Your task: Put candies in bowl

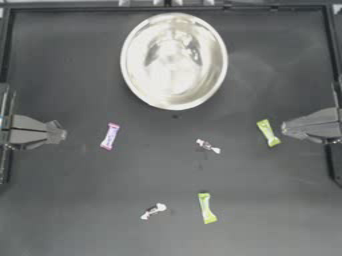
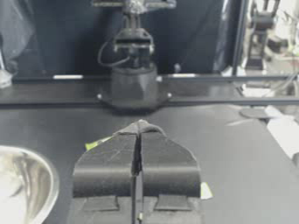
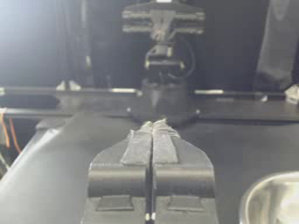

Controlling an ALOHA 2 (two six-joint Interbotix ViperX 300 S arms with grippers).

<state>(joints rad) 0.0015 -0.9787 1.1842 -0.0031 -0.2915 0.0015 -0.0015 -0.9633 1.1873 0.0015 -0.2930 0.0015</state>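
Note:
The silver bowl (image 1: 174, 61) stands at the back middle of the table with nothing visible inside; its rim also shows in the left wrist view (image 2: 50, 183) and the right wrist view (image 3: 257, 192). Five candies lie on the table: a pink-purple and white one (image 1: 109, 136), a white twist-wrapped one (image 1: 208, 146), a yellow-green one (image 1: 268, 132), another yellow-green one (image 1: 206, 208) and a second white one (image 1: 153, 210). My left gripper (image 1: 61, 133) is parked at the left edge, shut and holding nothing. At the right edge my right gripper (image 1: 285, 128) is shut too, just right of a yellow-green candy.
A raised frame rail (image 1: 171, 7) runs along the table's back edge. The opposite arm's base shows far off in each wrist view.

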